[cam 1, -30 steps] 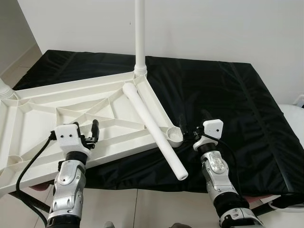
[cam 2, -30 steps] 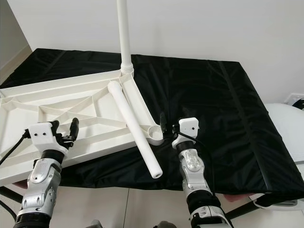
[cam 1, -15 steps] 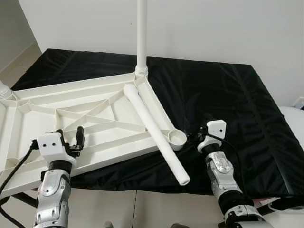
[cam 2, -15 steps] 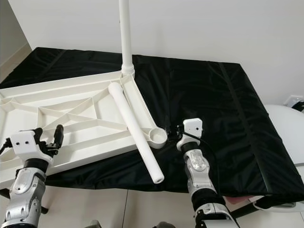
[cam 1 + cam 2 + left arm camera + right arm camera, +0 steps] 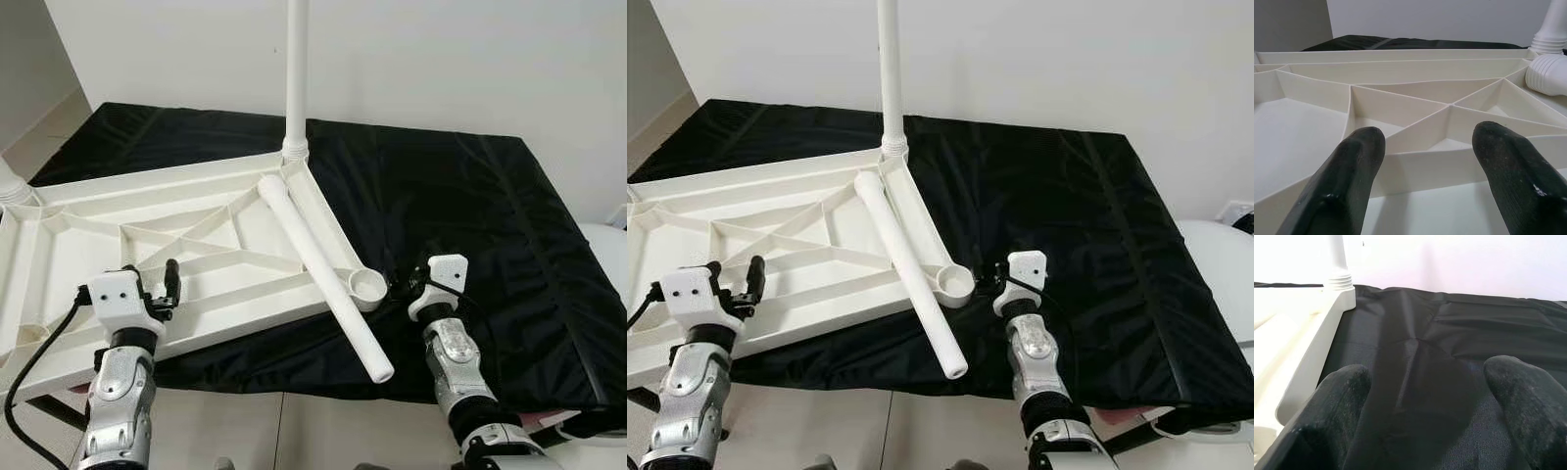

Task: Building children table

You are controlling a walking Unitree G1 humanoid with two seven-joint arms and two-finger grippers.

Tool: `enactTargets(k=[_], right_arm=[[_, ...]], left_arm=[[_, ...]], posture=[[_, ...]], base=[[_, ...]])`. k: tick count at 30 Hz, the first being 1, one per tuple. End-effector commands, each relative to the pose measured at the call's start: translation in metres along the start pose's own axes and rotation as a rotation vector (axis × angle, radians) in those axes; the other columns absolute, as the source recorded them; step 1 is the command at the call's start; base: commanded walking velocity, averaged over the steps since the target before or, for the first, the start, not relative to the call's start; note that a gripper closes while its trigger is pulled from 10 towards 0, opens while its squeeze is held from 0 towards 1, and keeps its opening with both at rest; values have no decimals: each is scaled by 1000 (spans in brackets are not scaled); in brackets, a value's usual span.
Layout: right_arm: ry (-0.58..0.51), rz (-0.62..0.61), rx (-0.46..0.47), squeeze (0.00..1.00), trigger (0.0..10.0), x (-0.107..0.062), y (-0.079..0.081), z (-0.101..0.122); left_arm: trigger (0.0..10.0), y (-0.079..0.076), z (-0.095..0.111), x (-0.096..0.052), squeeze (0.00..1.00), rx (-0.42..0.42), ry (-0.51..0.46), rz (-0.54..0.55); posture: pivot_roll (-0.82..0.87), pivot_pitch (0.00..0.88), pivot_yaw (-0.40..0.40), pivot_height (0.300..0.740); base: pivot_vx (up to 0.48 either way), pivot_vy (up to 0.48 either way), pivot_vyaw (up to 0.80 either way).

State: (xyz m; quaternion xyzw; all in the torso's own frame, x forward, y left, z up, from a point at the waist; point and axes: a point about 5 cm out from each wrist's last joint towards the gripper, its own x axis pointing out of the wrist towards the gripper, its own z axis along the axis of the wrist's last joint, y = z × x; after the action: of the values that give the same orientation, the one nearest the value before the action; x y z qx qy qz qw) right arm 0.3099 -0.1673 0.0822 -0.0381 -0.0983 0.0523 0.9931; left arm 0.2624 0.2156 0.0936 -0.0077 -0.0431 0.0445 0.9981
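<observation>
A white ribbed table top (image 5: pixel 88 245) lies upside down on the black-covered surface (image 5: pixel 470 206). One white leg (image 5: pixel 296 69) stands upright in its far corner socket. A loose white leg (image 5: pixel 318 269) lies slantwise across the top, its near end overhanging the cloth. Beside it is the empty near-right socket (image 5: pixel 368 286). My left gripper (image 5: pixel 149 281) is open, over the top's ribs, with nothing between its fingers (image 5: pixel 1352 171). My right gripper (image 5: pixel 407 282) hovers open over the cloth just right of that socket, its fingers (image 5: pixel 1337 401) apart.
Another leg's base (image 5: pixel 8 184) stands at the far-left corner. A white wall rises behind the surface. Tiled floor (image 5: pixel 294 431) lies below the near edge, and a white rounded object (image 5: pixel 1215 274) sits at the right.
My left gripper has drawn back left, still over the ribs. My right gripper has lowered slightly beside the socket. The camera has shifted a little.
</observation>
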Motion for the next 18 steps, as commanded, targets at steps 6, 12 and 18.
enactTargets(k=[6,12,18], right_arm=[[73,17,35,0,10000,-8,9,-15],[117,-6,32,0,10000,-12,8,-23],[179,-83,49,0,10000,-15,0,-31]], left_arm=[[10000,-10,-31,-7,0,8,140,-1],[10000,-12,-34,-6,0,14,148,-8],[10000,-13,-34,-4,0,17,149,-10]], posture=[[58,0,-30,740],[55,0,-30,740],[51,0,-26,740]], base=[[0,0,0],[0,0,0],[0,0,0]])
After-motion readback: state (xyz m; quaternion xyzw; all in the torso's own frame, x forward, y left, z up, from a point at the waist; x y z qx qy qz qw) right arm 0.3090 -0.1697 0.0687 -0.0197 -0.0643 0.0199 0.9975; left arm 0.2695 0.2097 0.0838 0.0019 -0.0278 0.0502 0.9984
